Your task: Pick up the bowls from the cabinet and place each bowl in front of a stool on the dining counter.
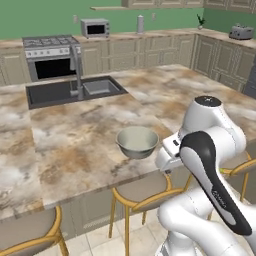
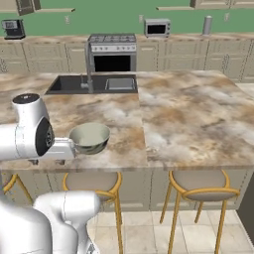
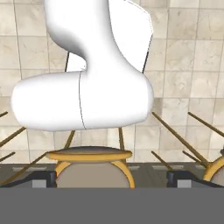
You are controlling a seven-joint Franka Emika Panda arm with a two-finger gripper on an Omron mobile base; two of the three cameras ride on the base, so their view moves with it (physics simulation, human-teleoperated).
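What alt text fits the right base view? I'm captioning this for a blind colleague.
A bowl sits upright near the front edge of the marble counter, above a stool, with the white arm's hand right beside it. A second stool stands to the right, and a sink lies behind.

The white arm point(image 1: 210, 150) hides part of a stool point(image 1: 145, 192) and the counter's near edge point(image 1: 150, 172).

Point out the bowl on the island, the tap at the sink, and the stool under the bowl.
bowl point(image 1: 137, 141): left base view, cream inside.
tap point(image 1: 77, 67): left base view, upright steel stem.
stool point(image 2: 92, 180): right base view, round seat cushion.
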